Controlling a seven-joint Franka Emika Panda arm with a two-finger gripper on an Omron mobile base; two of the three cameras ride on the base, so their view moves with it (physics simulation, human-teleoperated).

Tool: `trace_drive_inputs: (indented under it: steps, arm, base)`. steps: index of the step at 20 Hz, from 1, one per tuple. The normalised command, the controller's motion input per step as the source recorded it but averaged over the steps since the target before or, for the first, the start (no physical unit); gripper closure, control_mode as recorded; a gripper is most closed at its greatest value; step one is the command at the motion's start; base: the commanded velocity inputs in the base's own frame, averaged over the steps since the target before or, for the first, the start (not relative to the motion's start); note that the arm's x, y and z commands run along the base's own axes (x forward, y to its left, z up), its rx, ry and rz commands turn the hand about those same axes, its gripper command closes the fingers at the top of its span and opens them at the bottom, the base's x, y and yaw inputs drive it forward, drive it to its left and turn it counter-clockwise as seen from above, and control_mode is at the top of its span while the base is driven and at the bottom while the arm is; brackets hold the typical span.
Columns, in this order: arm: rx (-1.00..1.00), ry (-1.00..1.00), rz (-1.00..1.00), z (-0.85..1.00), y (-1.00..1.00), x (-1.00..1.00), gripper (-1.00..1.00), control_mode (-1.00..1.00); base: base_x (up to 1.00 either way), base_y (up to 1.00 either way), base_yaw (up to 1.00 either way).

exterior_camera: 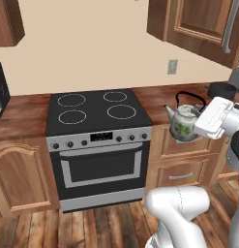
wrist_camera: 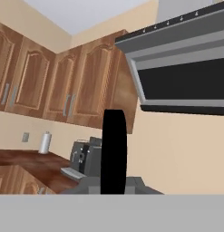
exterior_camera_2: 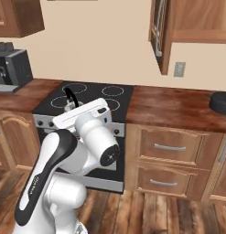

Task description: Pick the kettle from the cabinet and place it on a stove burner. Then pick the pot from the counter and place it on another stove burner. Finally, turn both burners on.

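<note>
The leaf-print kettle [exterior_camera: 184,123] hangs in the air just right of the stove, in front of the counter [exterior_camera: 159,99] edge. My gripper [exterior_camera: 204,107] is shut on its thin black handle [wrist_camera: 113,149], which stands as a dark vertical band in the hand view. From the right base view just the handle [exterior_camera_2: 70,97] and a sliver of the body peek over my hand. The black cooktop [exterior_camera: 97,110] shows four white burner rings, all bare. The dark pot [exterior_camera: 222,90] [exterior_camera_2: 220,101] rests on the counter far to the right. The cabinet [exterior_camera_2: 196,20] hangs above it, its door swung open.
A coffee machine [exterior_camera_2: 11,68] stands on the counter left of the stove. The range front carries a row of knobs [exterior_camera: 99,140]. Wood drawers [exterior_camera_2: 169,147] sit below the counter at right. A wall outlet [exterior_camera: 172,66] is behind the counter. A range hood [wrist_camera: 186,68] looms overhead.
</note>
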Motion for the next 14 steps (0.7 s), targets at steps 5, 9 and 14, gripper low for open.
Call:
trace_drive_inputs:
  steps: [5,9,14]
  arm:
    - [0.00,0.00,0.00,0.00,0.00,0.00,1.00,1.00]
    - [0.00,0.00,0.00,0.00,0.00,0.00,1.00,1.00]
    - [0.00,0.00,0.00,0.00,0.00,0.00,1.00,1.00]
  base:
    - [0.44,0.24,-0.07]
    - [0.56,0.23,-0.09]
    - [0.41,0.33,-0.08]
